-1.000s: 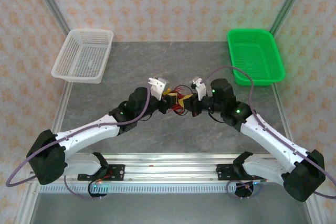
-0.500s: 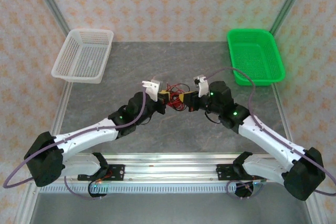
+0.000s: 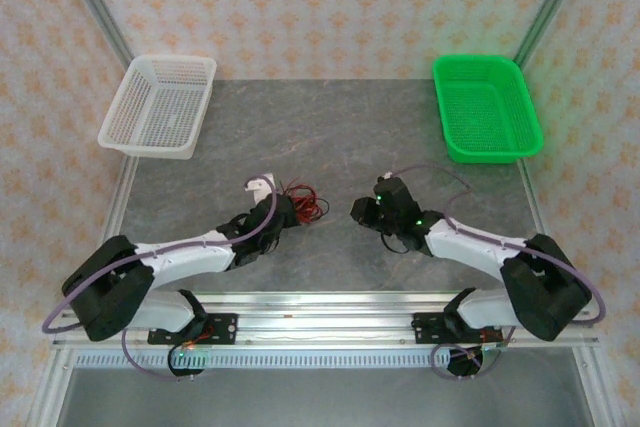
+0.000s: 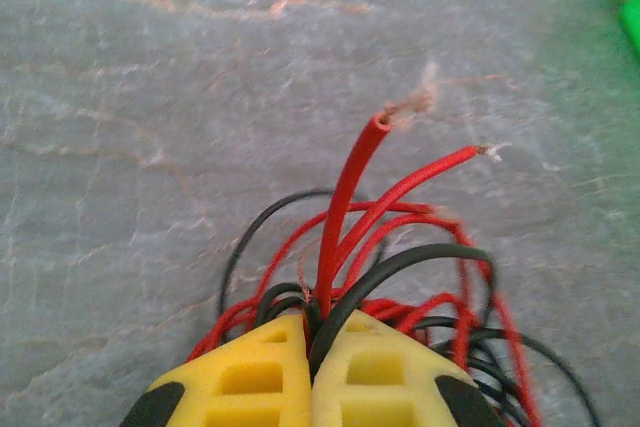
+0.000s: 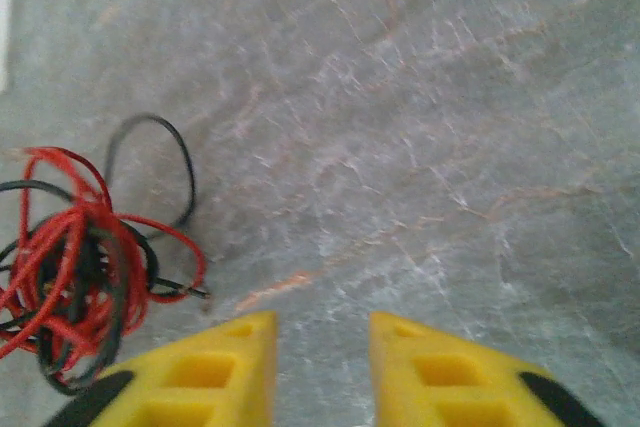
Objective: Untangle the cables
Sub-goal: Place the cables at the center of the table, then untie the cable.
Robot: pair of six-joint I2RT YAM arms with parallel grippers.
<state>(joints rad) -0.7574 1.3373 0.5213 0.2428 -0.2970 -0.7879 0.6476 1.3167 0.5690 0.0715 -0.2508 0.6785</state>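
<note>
A grey, marble-veined surface point(image 3: 330, 137) is seen. Just left of its centre, the cables point(image 3: 303, 205), a curly knot of thin red and black wires with 2 frayed red ends, are pinched in the closed yellow left jaws. The right jaws are narrowly parted, with nothing held.

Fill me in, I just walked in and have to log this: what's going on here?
The left pincer is shut on the cables, a red and black bundle resting on the grey table. The right pincer is open and empty, apart from the bundle. The wires are not yet untangled.
</note>
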